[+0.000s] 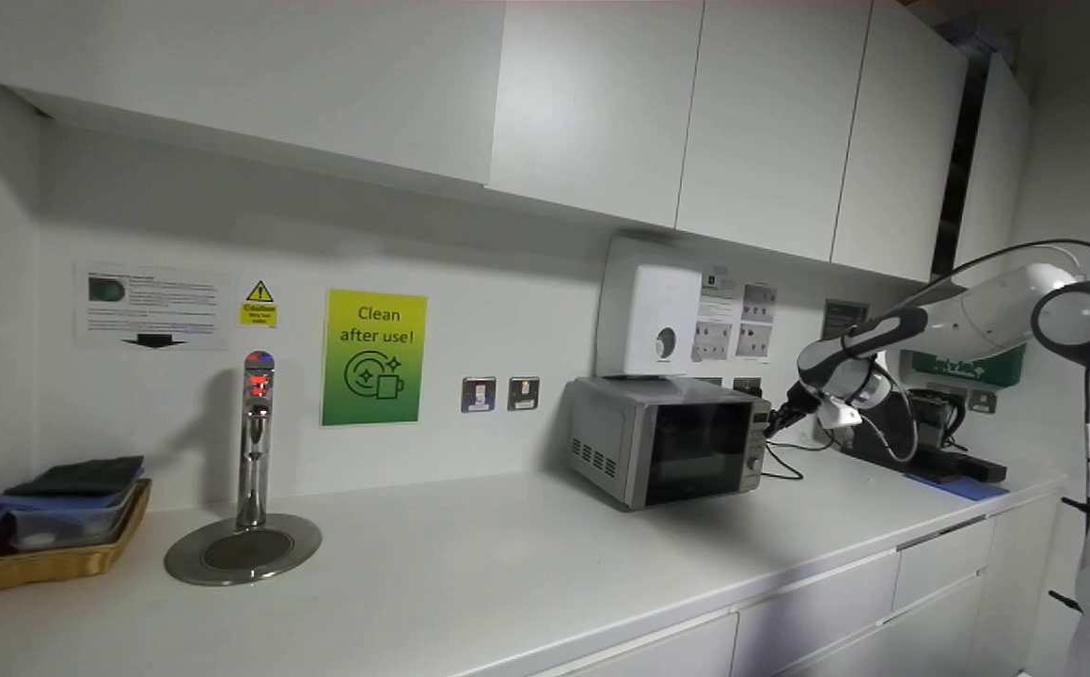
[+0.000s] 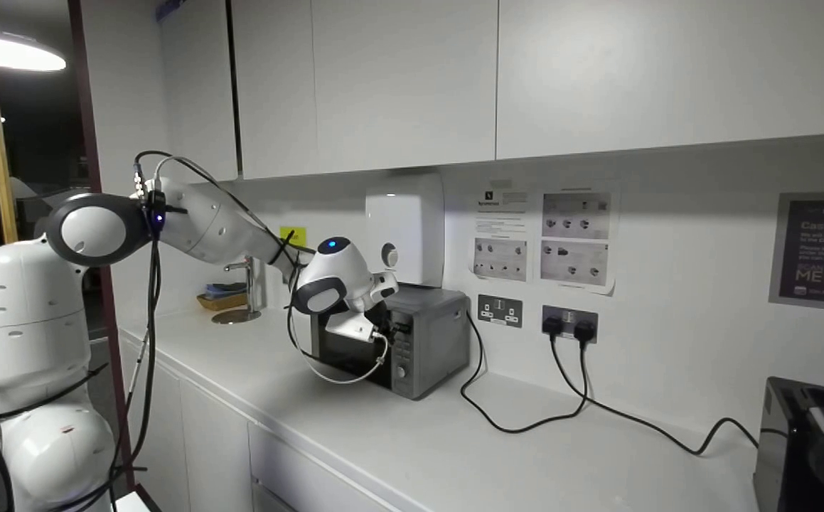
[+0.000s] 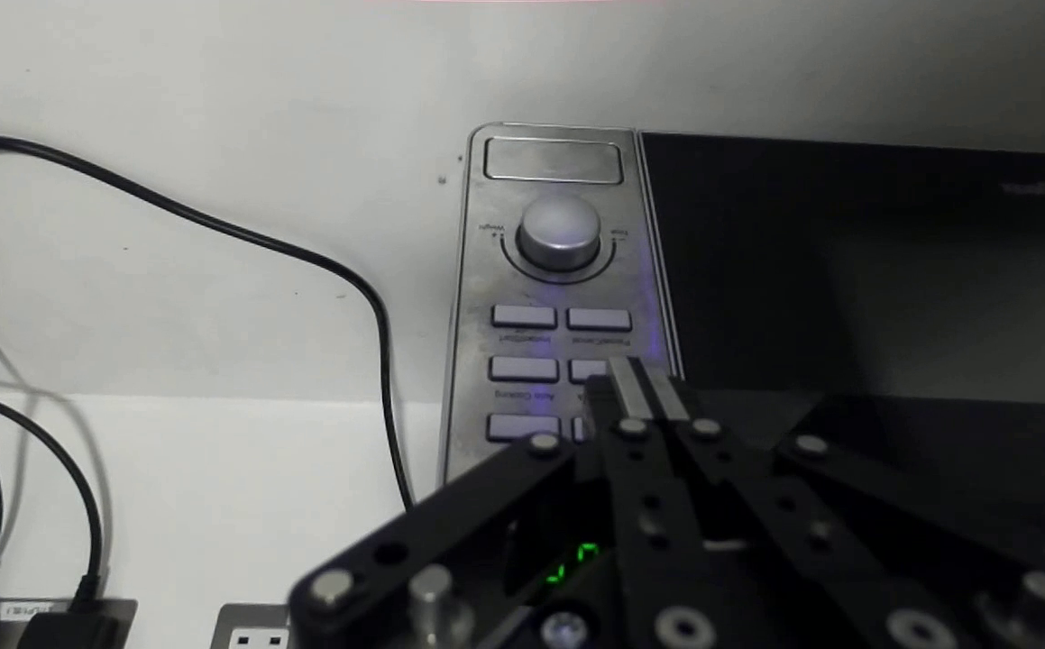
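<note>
A silver microwave [image 1: 606, 423] with a dark glass door [image 1: 700, 449] stands on the counter; it also shows in an exterior view [image 2: 440, 341]. My gripper [image 3: 639, 365] is shut and empty, its fingertips together. In the wrist view, which stands upside down, they lie in front of the control panel's buttons [image 3: 524, 369], over the right column near the door edge. I cannot tell whether they touch a button. The round dial [image 3: 560, 233] and the pause/cancel button [image 3: 599, 319] are uncovered. Green display digits [image 3: 572, 563] show between the gripper links. In both exterior views the gripper is close to the panel.
Black cables [image 2: 518, 429] run from wall sockets [image 2: 569, 323] across the counter [image 1: 507, 555]. A white dispenser [image 1: 643, 310] hangs behind the microwave. A tap [image 1: 253, 451] and wicker basket [image 1: 55, 564] stand at the far end. Upper cabinets [image 2: 404, 85] overhang the arm.
</note>
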{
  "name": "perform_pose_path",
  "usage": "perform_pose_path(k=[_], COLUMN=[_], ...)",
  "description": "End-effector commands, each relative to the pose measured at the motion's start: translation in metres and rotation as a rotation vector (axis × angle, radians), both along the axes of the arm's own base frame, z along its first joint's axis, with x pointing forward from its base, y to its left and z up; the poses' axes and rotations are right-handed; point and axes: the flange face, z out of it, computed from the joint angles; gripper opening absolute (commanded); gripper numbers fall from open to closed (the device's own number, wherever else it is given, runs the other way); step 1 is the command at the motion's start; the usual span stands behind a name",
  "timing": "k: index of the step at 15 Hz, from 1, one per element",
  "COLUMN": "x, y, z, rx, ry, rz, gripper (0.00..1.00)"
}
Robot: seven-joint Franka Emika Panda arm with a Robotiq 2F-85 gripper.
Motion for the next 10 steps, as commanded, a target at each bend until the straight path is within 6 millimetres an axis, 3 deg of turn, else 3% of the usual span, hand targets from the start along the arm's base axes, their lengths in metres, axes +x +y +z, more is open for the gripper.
perform_pose_path(k=[1,10], x=[0.015,0.028], y=[0.002,0.007], z=[0.001,-0.004], rx=[0.005,0.025], ry=[-0.011,-0.007], rz=[-0.032,-0.061], gripper=[0.0,0.0])
